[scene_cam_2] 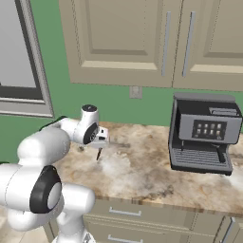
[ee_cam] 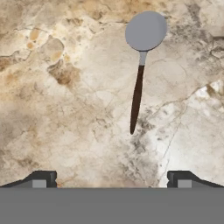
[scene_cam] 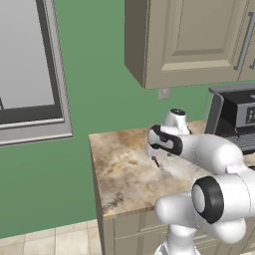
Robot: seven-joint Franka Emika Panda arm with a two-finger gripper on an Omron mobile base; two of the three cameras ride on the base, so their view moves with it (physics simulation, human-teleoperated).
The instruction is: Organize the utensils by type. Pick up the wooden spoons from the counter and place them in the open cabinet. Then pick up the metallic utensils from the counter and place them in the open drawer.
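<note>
A: Gripper [ee_cam: 111, 178] status?

B: Jaws spread wide, nothing between them. In the hand view the two dark fingertips [ee_cam: 43, 178] stand far apart at the bottom, over bare stone.

A: Which utensil is under it?

B: The metallic utensil [ee_cam: 139, 65] with the round grey head and thin dark handle. It lies flat on the counter [ee_cam: 65, 109], head toward the top of the hand view, handle running down toward the fingertips and ending short of them. No contact.

A: Where on the counter?

B: In the left base view its dark handle [scene_cam: 157, 162] shows just below the hand, on the counter's [scene_cam: 119, 169] left part, nearer the back wall than the front edge. In the right base view the handle [scene_cam_2: 98, 154] sits just beside the gripper [scene_cam_2: 100, 138], toward the counter's [scene_cam_2: 142, 166] left end.

A: Other items on the surface?

B: A dark coffee machine [scene_cam_2: 204, 133] toward the right end, well apart from the utensil. Closed beige wall cabinets [scene_cam_2: 142, 42] hang above.
</note>
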